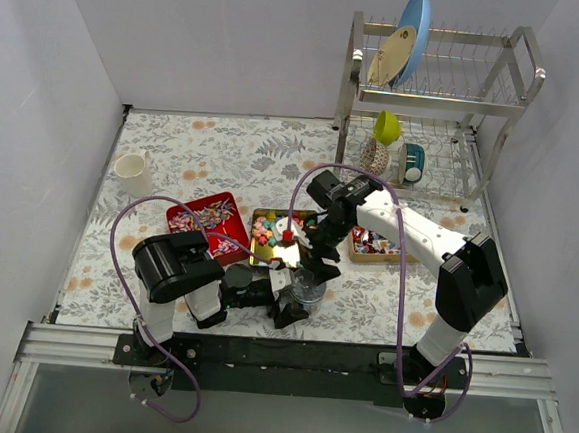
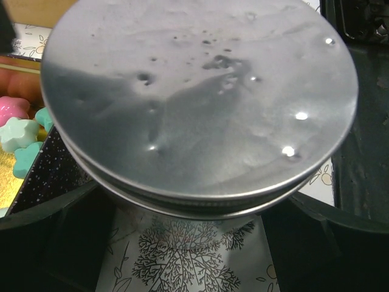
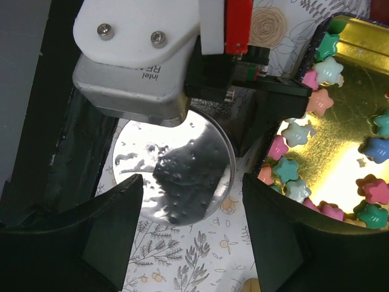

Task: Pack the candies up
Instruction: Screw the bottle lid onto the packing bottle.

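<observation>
1. Small star-shaped pastel candies (image 3: 290, 169) in pink, mint, white and blue lie loose on the floor of a shallow rectangular gold tin (image 3: 364, 33). The tin sits near the middle of the table.
2. More candies, multicoloured and too small to make out singly, fill a red rectangular tin (image 1: 176, 215) just left of the gold tin. A small tin (image 1: 355, 252) to its right, partly covered by the right arm, holds another lot.
3. A clear round glass jar (image 1: 309, 288) stands upright just in front of the gold tin, on the side nearer the arm bases.
4. The left gripper (image 2: 188, 237) reaches in low from the left and clasps the glass jar. Its jaws are spread wide, with one dark finger against each side of the jar's wall.
5. The right gripper (image 3: 191, 237) hangs above the glass jar and points down. Its jaws are apart with nothing between them, and the jar's round metal lid shows below the gap.
6. A pale floral tablecloth (image 1: 204, 155) covers the table.
7. A white mug (image 1: 132, 174) stands near the far left edge, well apart from the tins.
8. A metal two-tier dish rack (image 1: 439, 98) stands at the far right. A round blue plate (image 1: 415, 24) is set on edge on its upper shelf.
</observation>
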Motion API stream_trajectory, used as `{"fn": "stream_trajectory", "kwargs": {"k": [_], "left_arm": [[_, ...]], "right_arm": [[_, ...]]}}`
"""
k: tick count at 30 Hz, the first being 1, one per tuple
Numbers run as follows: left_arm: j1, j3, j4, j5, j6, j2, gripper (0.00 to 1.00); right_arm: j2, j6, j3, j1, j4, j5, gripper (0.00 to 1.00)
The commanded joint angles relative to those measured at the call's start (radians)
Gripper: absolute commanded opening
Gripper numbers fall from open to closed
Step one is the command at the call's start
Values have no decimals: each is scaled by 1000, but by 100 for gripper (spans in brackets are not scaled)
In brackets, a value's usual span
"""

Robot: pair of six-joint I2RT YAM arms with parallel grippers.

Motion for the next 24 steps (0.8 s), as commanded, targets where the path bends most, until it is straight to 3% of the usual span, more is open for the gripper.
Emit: {"fn": "stream_trajectory", "kwargs": {"k": [1, 18, 24], "left_arm": [[-8, -8, 23, -31, -34, 43, 0], [23, 8, 28, -66, -107, 64, 0], [25, 15, 16, -54, -112, 70, 0]], "right_arm": [[-28, -33, -26, 4, -41, -31, 73], [-212, 13, -258, 4, -121, 59, 75], [-241, 39, -262, 4, -165, 38, 76]]}}
